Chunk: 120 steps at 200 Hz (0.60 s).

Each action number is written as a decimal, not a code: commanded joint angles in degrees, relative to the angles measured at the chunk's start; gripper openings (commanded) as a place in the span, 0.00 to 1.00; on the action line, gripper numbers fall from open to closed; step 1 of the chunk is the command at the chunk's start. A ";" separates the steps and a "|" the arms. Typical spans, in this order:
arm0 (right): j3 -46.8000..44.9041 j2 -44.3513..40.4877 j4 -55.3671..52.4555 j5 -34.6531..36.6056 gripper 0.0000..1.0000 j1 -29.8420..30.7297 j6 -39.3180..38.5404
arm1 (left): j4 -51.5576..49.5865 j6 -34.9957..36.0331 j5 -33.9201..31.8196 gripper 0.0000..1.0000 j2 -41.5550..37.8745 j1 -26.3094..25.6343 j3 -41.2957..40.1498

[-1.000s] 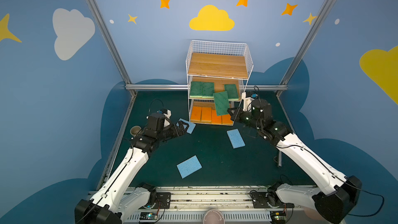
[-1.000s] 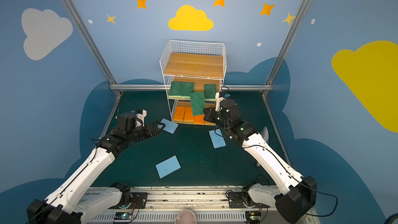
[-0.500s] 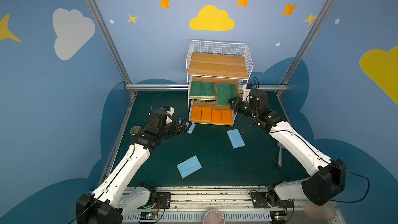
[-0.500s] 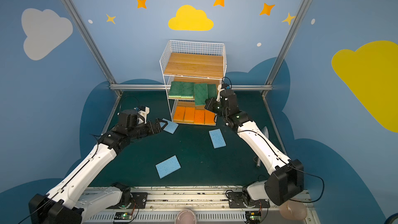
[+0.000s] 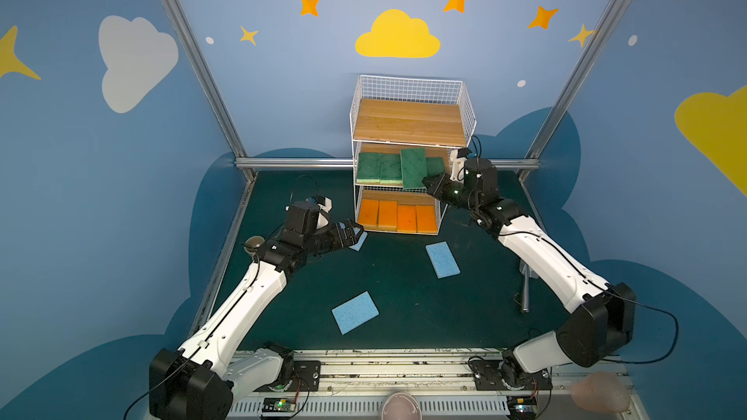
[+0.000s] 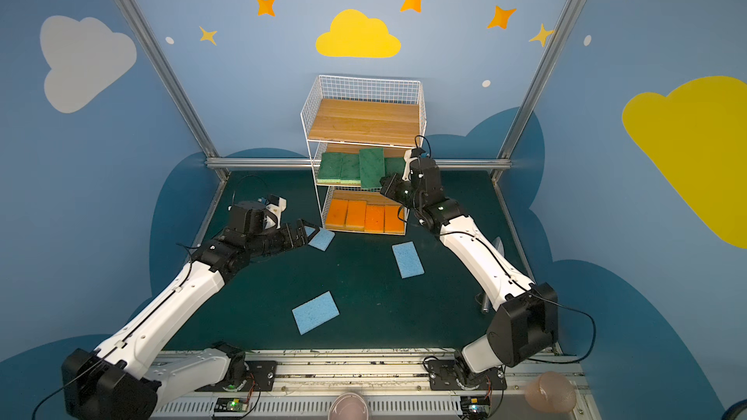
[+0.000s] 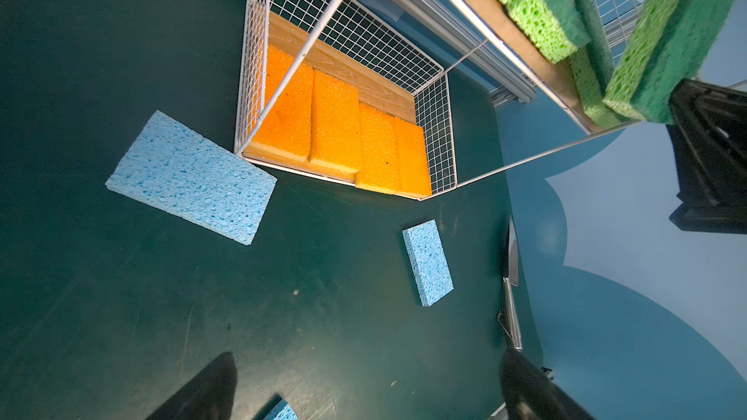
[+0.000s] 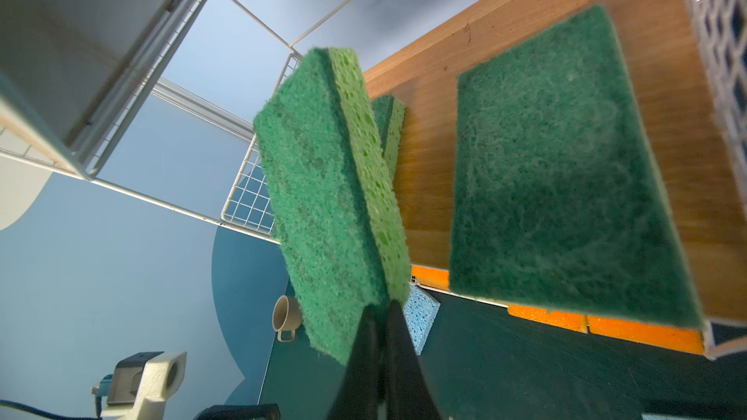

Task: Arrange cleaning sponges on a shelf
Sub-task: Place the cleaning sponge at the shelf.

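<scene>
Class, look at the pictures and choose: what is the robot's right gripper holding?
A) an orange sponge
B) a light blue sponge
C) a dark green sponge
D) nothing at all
C: the right gripper is shut on the end of a dark green sponge, holding it at the middle tier of the shelf.

matt wooden shelf, porous green sponge

Dark mat bears the shelf; three blue sponges; a cup.
</scene>
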 commanded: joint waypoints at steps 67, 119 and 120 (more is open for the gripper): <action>2.28 1.92 1.01 4.17 0.00 -1.24 2.15 | 0.57 1.15 0.64 1.00 0.89 -0.19 1.14; 1.63 1.54 1.28 6.37 0.00 -1.22 2.79 | -0.03 1.36 0.52 1.00 0.26 -0.19 0.79; 1.68 1.54 1.22 6.40 0.00 -1.20 2.79 | -0.05 1.35 0.49 1.00 0.25 -0.22 0.79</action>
